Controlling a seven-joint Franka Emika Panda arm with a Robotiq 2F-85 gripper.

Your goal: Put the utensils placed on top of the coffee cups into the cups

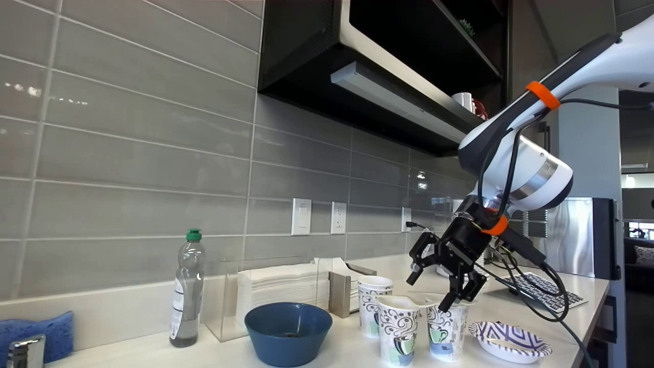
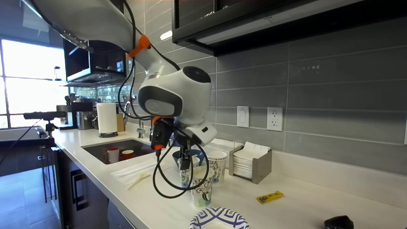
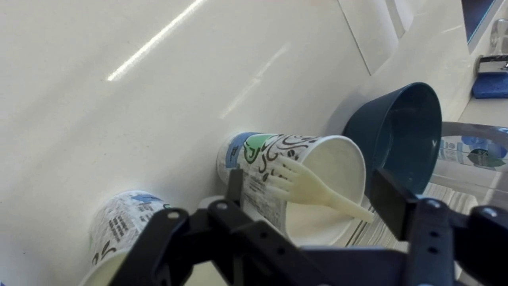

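Note:
Several white patterned coffee cups stand upright on the counter: a front cup (image 1: 400, 332), a cup beside it (image 1: 447, 332) and a back cup (image 1: 370, 306). In an exterior view they also show, with the nearest cup (image 2: 203, 192) partly behind a cable. In the wrist view a cream fork (image 3: 307, 186) lies across the rim of a cup (image 3: 274, 159), tines over its side and handle past the opposite rim. Another cup (image 3: 123, 222) is partly hidden by the gripper. My gripper (image 3: 312, 194) is open and empty, fingers either side of the fork. It hangs over the cups (image 1: 430, 290).
A dark-blue bowl (image 1: 288, 332) stands beside the cups, and a patterned dish (image 1: 511, 342) on the opposite side. A napkin holder (image 2: 262, 167), bottle (image 1: 187, 296) and yellow packet (image 2: 269, 197) are nearby. A cream utensil (image 2: 138, 180) lies on the counter near the sink (image 2: 119, 149).

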